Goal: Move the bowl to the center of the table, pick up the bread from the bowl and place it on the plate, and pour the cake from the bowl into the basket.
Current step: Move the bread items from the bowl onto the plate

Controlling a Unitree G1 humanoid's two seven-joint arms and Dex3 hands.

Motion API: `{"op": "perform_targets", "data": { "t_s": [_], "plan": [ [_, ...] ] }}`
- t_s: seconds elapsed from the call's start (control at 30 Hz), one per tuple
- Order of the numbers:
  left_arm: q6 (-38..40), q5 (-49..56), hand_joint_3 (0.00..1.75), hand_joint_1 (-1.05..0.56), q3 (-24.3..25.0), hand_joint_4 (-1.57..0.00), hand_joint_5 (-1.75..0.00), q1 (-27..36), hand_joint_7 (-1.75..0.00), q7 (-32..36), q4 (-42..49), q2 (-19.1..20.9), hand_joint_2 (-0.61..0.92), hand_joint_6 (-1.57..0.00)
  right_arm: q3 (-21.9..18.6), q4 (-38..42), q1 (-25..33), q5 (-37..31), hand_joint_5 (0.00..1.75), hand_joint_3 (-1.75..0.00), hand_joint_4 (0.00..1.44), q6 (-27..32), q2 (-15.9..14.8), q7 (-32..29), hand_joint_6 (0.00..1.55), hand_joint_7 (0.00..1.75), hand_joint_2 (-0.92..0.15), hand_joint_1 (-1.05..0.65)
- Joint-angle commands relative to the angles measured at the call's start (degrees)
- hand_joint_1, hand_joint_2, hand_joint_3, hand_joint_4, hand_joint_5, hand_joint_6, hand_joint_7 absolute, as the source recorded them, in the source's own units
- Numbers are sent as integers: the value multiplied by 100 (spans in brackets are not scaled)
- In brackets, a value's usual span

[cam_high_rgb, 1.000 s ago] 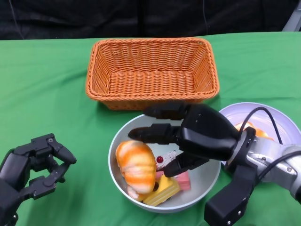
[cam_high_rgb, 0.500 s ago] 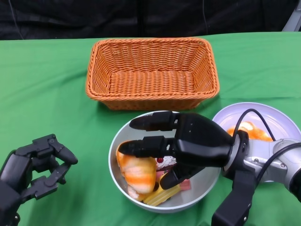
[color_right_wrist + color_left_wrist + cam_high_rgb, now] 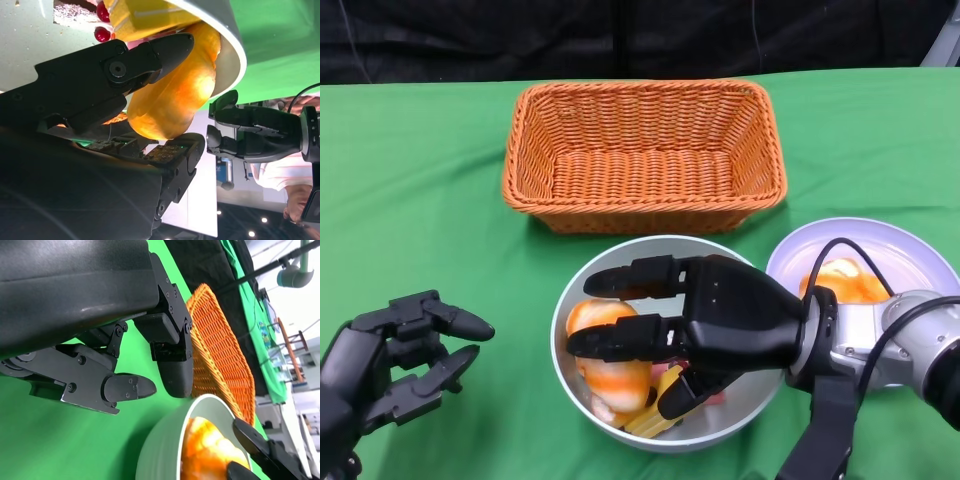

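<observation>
The grey bowl (image 3: 567, 302) stands in front of the orange wicker basket (image 3: 642, 155). In it lie the orange striped bread (image 3: 610, 378) and yellow and pink cake pieces (image 3: 658, 412). My right hand (image 3: 705, 322) reaches into the bowl from the right. Its fingers lie across the top of the bread and its thumb comes in from below. In the right wrist view the bread (image 3: 170, 100) is next to the open fingers, still inside the bowl (image 3: 231, 55). My left hand (image 3: 395, 362) hovers at the lower left with its fingers nearly closed and holds nothing.
A pale plate (image 3: 912, 250) at the right, behind my right forearm, carries an orange bun-like piece (image 3: 845, 280). Green cloth covers the table. The left wrist view shows the basket (image 3: 220, 355) and the bowl rim (image 3: 165, 450). A person (image 3: 280, 175) stands beyond the table.
My right hand has moved left and down into the bowl and its fingers are still open over the bread. The left hand's fingers have spread slightly apart.
</observation>
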Motion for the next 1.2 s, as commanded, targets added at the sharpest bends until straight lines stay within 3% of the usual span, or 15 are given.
{"op": "perform_targets", "data": {
  "t_s": [0.03, 0.07, 0.13, 0.23, 0.33, 0.5, 0.53, 0.6, 0.63, 0.7, 0.8, 1.07, 1.2],
  "plan": [
    [-16, -115, 29, -24, 57, -72, -175, -29, -114, -136, 4, 26, 92, -77, 168, 109, -186, -168, 1, -2, 37, 134, 50, -263, 52, 1, -92, -66],
    [7, -29, 27, -25, 46, -72, -175, -22, -117, -63, -19, 40, 92, -77, 229, 161, -225, -214, 1, -2, 38, 182, 94, -326, 53, 2, -92, -65],
    [91, 86, 19, -25, 34, -77, -175, -6, -151, 52, -78, 49, 92, -68, 314, 246, -276, -243, 1, -1, 39, 258, 159, -357, 59, 3, -90, -57],
    [122, 132, 16, -24, 39, -78, -175, 3, -164, 87, -111, 41, 92, -63, 391, 312, -321, -228, 2, 0, 40, 318, 200, -342, 61, 2, -89, -54],
    [10, 214, 17, -18, 27, -78, -175, -10, -163, 130, -63, 44, 92, -60, 451, 355, -337, -228, 7, 0, 53, 423, 253, -286, 66, 3, -81, -47],
    [-330, 578, 27, -17, 9, -77, -175, -48, -137, 381, 73, 63, 91, -65, 570, 341, -323, -231, 13, 0, 70, 556, 267, -260, 87, 5, -81, -37],
    [-391, 640, 46, -10, 8, -75, -175, -55, -131, 434, 104, 67, 86, -69, 572, 330, -317, -209, 18, -1, 83, 541, 258, -274, 101, 10, -81, -36],
    [-392, 680, 72, -5, 10, -76, -172, -57, -125, 486, 111, 56, 75, -74, 565, 324, -304, -186, 31, 0, 97, 529, 252, -351, 113, 13, -81, -35],
    [-387, 664, 76, -4, 14, -76, -171, -58, -124, 473, 117, 51, 73, -75, 567, 312, -299, -202, 40, 0, 97, 574, 248, -406, 116, 11, -81, -34],
    [-391, 633, 78, -2, 21, -76, -166, -61, -123, 443, 133, 47, 72, -76, 573, 299, -296, -211, 102, 0, 88, 632, 242, -463, 121, 9, -81, -34],
    [-392, 599, 75, -1, 28, -75, -163, -71, -121, 414, 158, 50, 75, -76, 555, 245, -295, -170, 142, 0, 76, 682, 210, -444, 123, 11, -81, -32],
    [-523, 639, 72, -2, 33, -76, -160, -106, -120, 436, 275, 79, 75, -76, 567, 293, -309, -189, 148, 0, 71, 754, 232, -962, 123, 13, -78, -34],
    [-442, 637, 70, -4, 45, -77, -161, -104, -119, 459, 256, 83, 76, -76, 454, 306, -329, -217, 145, 0, 67, 980, 198, -1575, 120, 12, -80, -33]
  ]
}}
